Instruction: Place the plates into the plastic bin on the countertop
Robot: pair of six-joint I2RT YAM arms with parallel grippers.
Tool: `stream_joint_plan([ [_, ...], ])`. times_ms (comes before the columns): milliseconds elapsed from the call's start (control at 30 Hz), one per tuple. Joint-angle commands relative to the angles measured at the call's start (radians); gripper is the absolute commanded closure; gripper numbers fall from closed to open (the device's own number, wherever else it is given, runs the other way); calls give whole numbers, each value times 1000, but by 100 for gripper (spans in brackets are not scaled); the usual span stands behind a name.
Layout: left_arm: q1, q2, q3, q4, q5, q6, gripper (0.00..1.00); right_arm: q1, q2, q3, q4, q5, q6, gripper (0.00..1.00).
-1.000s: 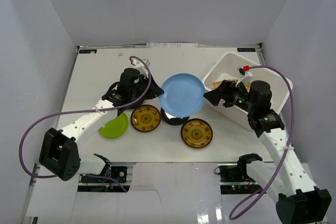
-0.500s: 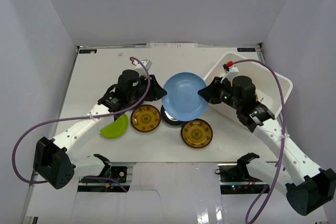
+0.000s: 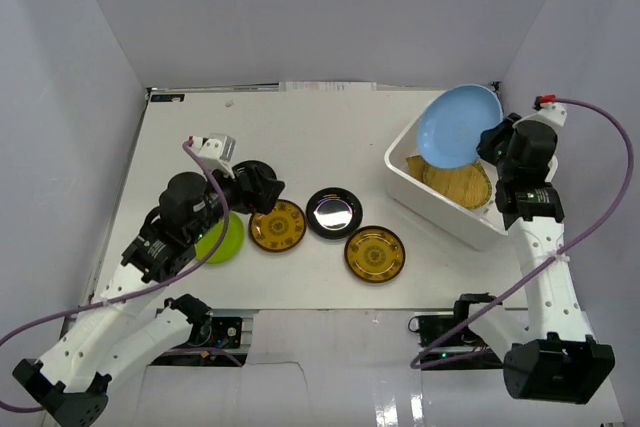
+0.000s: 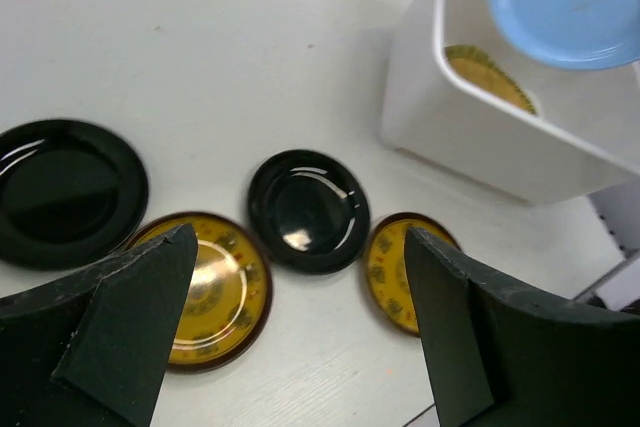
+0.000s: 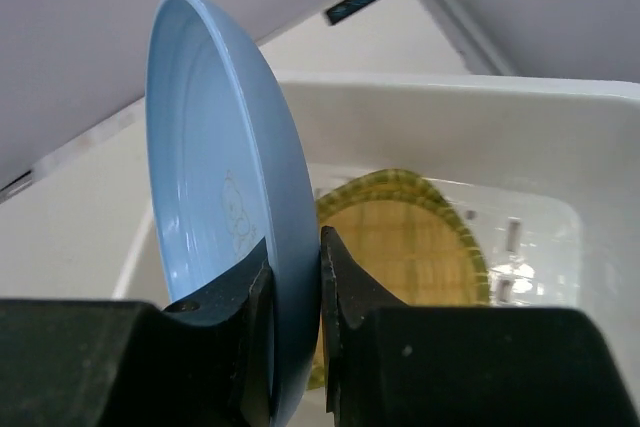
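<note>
One light blue plate [image 3: 458, 127] | right gripper [image 5: 297, 269] clenched on its rim, tilted above plastic bin [image 3: 447, 221] for drop-in | left gripper [image 4: 300, 237] released, empty, well apart from bin.

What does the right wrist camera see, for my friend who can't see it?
The right end effector pinches the rim of a light blue plate, held on edge above the white bin. A tan woven plate lies inside it.

The light blue plate [image 3: 458, 125] went from the left claw [image 4: 298, 237] at the middle of the desk [image 3: 330, 137] to the right claw [image 5: 295, 257], which lifted it over the plastic bin [image 3: 445, 215]; the left claw opened and withdrew near-left.
</note>
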State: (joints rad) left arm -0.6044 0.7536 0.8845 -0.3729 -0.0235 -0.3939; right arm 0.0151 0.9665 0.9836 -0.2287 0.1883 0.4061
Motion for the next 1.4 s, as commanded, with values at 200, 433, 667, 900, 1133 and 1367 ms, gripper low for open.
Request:
stream_joint_plan([
  [200,-3,-74,-121,-69,-161,64,5,-145,89,-169,86,-36,106,92],
  [433,-3,-45,-116,-86,-185,55,5,-153,35,-178,69,-76,97,18],
  [667,-3,-5,-121,-92,-122,-2,6,-31,-72,-140,-1,-306,77,13],
  [900,-3,-126,-321,-127,-42,-355,6,475,-415,-432,-106,-158,287,29],
  [1133,-3,-180,-427,-239,-173,-601,7,517,-609,-700,-228,-130,378,31],
  [1367,-5,-158,-459,-256,-217,-663,9,517,-571,-836,-129,-142,422,31],
])
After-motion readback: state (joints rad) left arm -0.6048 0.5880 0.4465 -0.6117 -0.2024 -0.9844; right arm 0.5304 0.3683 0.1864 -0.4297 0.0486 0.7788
